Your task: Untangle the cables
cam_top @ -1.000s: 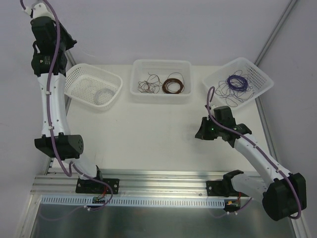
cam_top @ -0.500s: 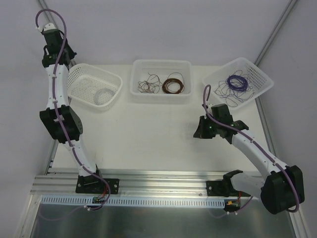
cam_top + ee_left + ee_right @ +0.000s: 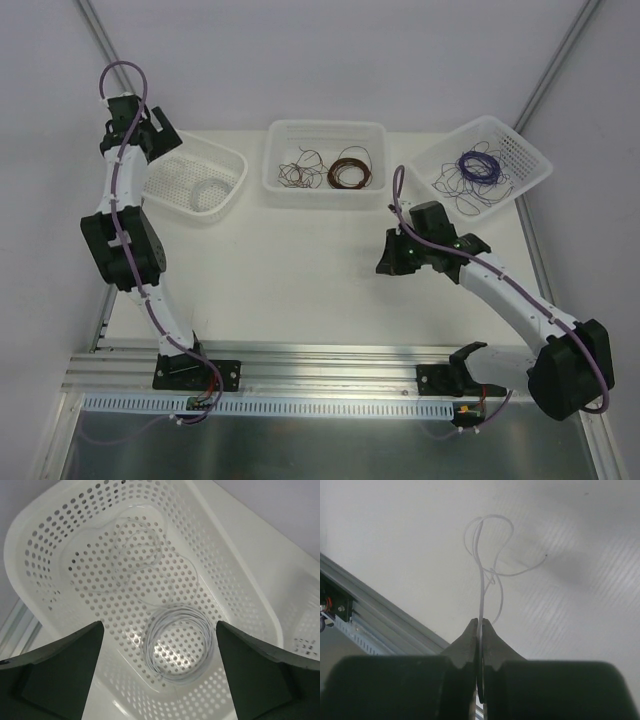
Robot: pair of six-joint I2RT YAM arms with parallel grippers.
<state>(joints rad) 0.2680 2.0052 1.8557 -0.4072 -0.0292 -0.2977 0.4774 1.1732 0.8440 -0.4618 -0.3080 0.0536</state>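
The right gripper (image 3: 480,626) is pressed together, pinching a whitish cable strand (image 3: 481,575) that curls out beyond its tips over the bare tabletop (image 3: 580,555), toward 3 o'clock in the top view. The left gripper (image 3: 160,625) hangs spread wide, holding nothing, above the perforated basket (image 3: 20,555) at 10 o'clock, where a neat white coil (image 3: 177,642) lies.

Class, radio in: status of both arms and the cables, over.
Left gripper jaws open over white basket. Right gripper jaws shut on white cable. Nothing blocking.
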